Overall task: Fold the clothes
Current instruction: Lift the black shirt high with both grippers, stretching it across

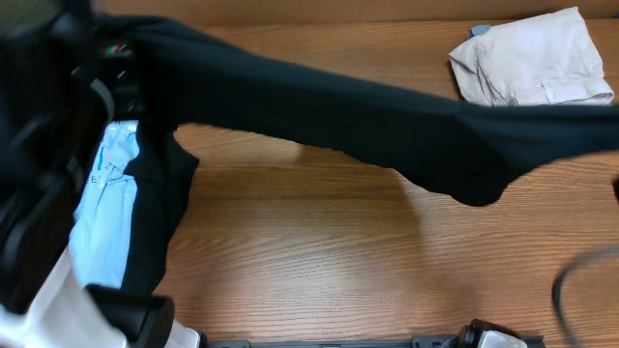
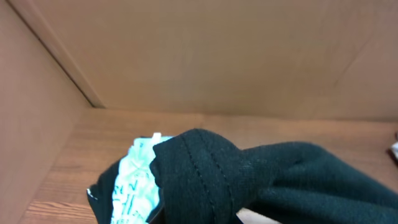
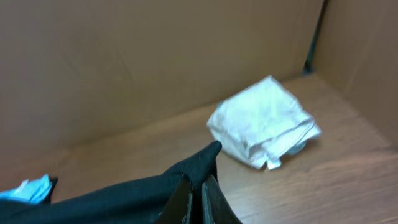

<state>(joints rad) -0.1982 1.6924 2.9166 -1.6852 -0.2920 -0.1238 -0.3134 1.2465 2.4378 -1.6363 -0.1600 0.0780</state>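
The black shirt [image 1: 368, 116] runs off the overhead's right edge and covers part of the light blue tee [image 1: 104, 222], whose print we cannot read. Left arm [image 1: 34, 193] shows only as a dark blur. In its wrist view the shirt hides its fingers.

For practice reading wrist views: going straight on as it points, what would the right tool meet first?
Probably the tan back wall, past the black shirt the right tool pinches; depth unclear.
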